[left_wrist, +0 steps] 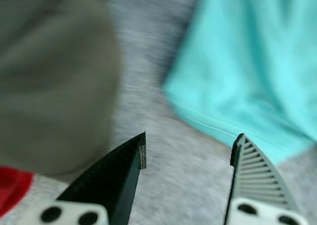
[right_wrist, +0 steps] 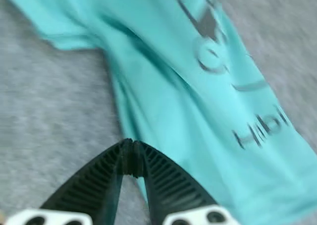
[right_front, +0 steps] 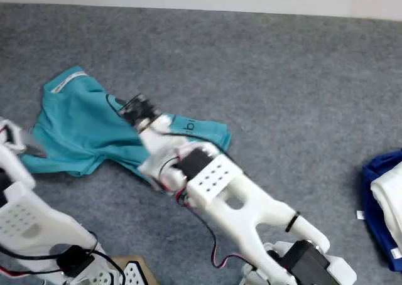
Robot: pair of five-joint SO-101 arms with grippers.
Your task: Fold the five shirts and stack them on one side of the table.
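Toward the left edge of the surface (right_front: 282,78) lies the teal shirt (right_front: 81,131), spread out but rumpled, its printed front up and one sleeve pointing to the near-left corner. It has not been folded yet. At the right edge a blue shirt (right_front: 377,162) sits with a white shirt (right_front: 391,197) on top of it. That side looks like the place chosen for the stack, which would explain why the teal one lies apart with bare grey around it.

The right arm stretches from the near edge across the teal shirt. The right claw (right_wrist: 132,158) is pressed together right at the cloth's edge. A long crease runs up the shirt from its tips, so it is probably pinching the hem there, though the cloth between the tips is hidden. Holding at an edge makes sense, since a flap can be carried over the body of the shirt from there.

The left claw (left_wrist: 192,153) is spread, its tips over bare surface just beside the shirt's hem on the side nearest the left edge. It holds nothing. It appears placed to take that side of the garment, so that both arms can fold together and keep the cloth from bunching. One risk is that a one-sided pull drags the whole shirt instead of turning a flap.
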